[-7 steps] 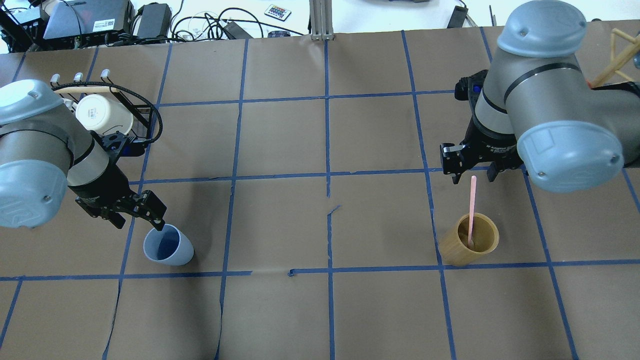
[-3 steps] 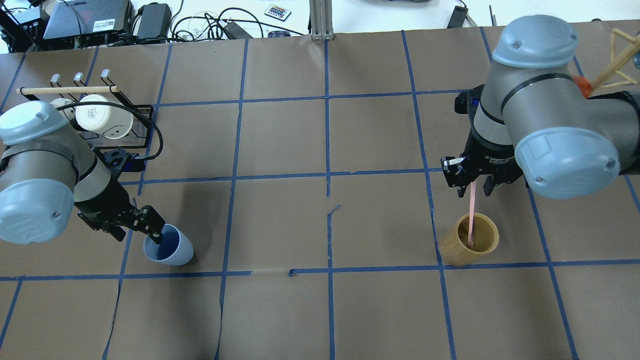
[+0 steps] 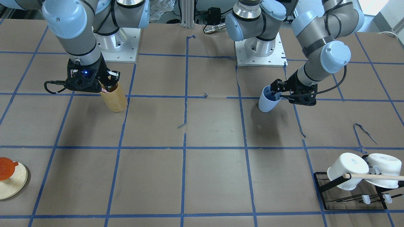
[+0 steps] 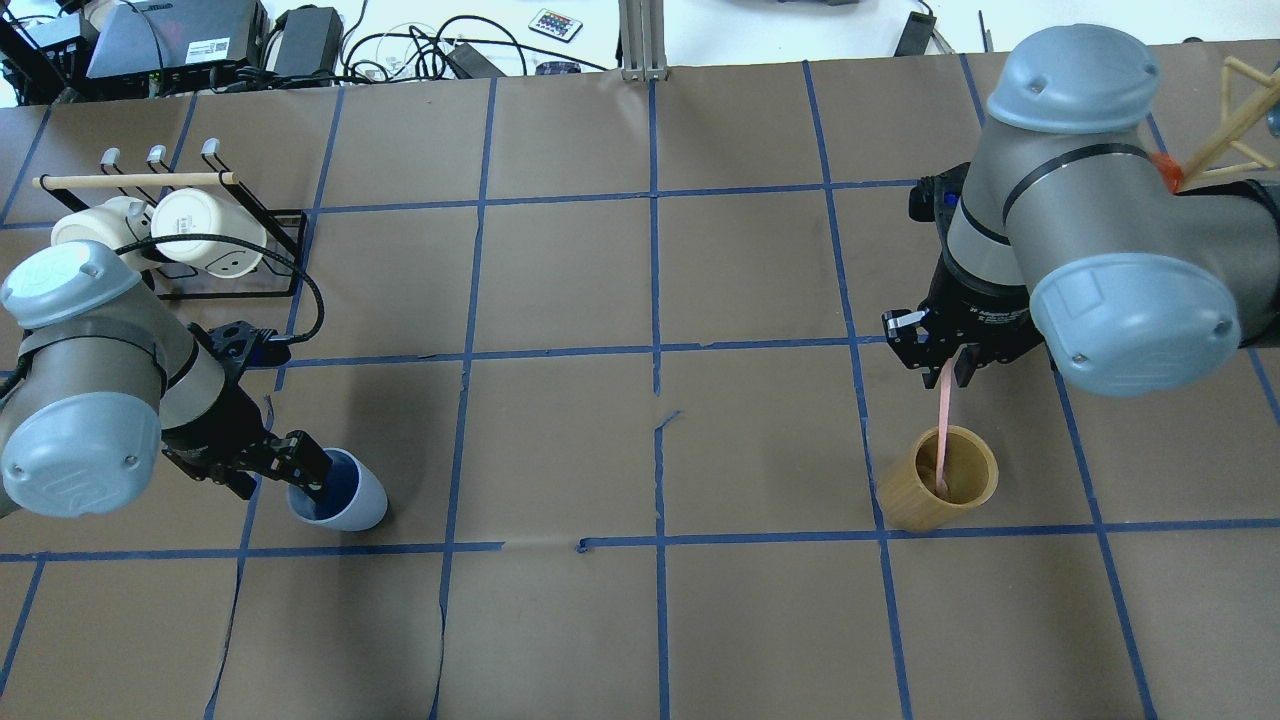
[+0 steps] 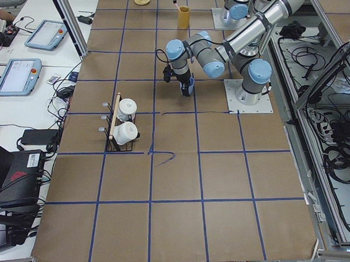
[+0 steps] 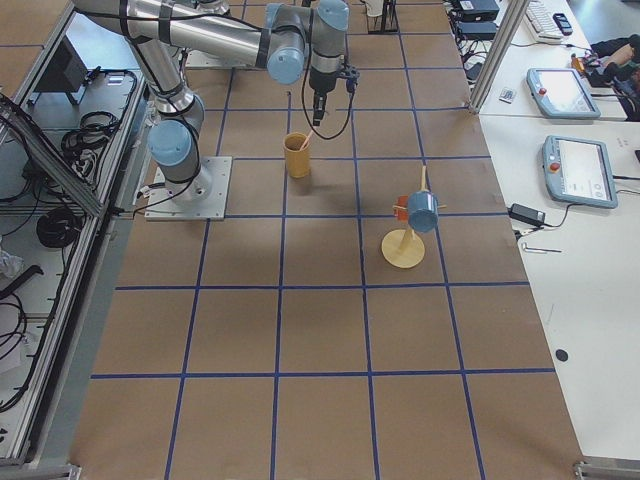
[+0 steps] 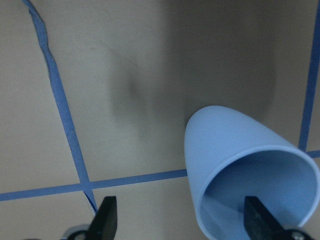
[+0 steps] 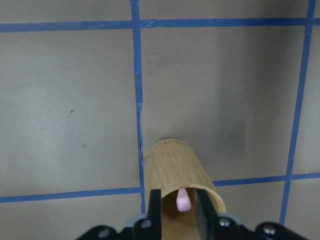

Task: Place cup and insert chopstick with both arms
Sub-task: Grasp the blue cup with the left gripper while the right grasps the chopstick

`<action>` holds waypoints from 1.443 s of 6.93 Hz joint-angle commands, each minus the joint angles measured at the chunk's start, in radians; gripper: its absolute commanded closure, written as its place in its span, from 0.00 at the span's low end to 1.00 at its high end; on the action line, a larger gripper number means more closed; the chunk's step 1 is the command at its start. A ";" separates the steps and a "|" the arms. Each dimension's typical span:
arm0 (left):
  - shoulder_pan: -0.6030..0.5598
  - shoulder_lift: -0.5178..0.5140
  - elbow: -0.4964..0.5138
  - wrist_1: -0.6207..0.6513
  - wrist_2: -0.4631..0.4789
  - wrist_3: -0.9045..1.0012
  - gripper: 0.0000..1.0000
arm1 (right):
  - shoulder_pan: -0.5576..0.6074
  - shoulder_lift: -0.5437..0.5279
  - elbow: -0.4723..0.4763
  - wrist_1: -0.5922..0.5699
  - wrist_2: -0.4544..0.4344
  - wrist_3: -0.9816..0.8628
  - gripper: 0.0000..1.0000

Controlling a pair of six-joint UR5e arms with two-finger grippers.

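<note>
The light blue cup stands upright on the paper at the left, also in the front view and the left wrist view. My left gripper is open: one finger is inside the cup's mouth, the other outside, well clear of the wall. A pink chopstick leans in the tan bamboo cylinder. My right gripper is around the chopstick's top, its jaws narrowed. In the right wrist view the chopstick's tip has a small gap to each finger.
A black rack with two white mugs and a wooden rod stands at the back left. A wooden stand with an orange piece is on the robot's right side, far from the cylinder. Blue tape lines grid the brown paper.
My left arm has moved nearer and lowered, putting one finger into the cup. My right gripper has come down over the chopstick's top and its jaws have narrowed.
</note>
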 commanded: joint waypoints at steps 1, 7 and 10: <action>0.002 -0.003 -0.010 0.017 -0.055 -0.005 0.43 | 0.000 0.003 0.001 -0.024 -0.001 -0.001 0.65; -0.109 0.043 0.046 -0.018 -0.109 -0.219 1.00 | -0.003 0.002 -0.001 -0.015 0.001 -0.001 0.93; -0.492 0.000 0.210 -0.069 -0.118 -0.706 1.00 | -0.003 0.000 -0.086 0.083 -0.004 0.000 0.93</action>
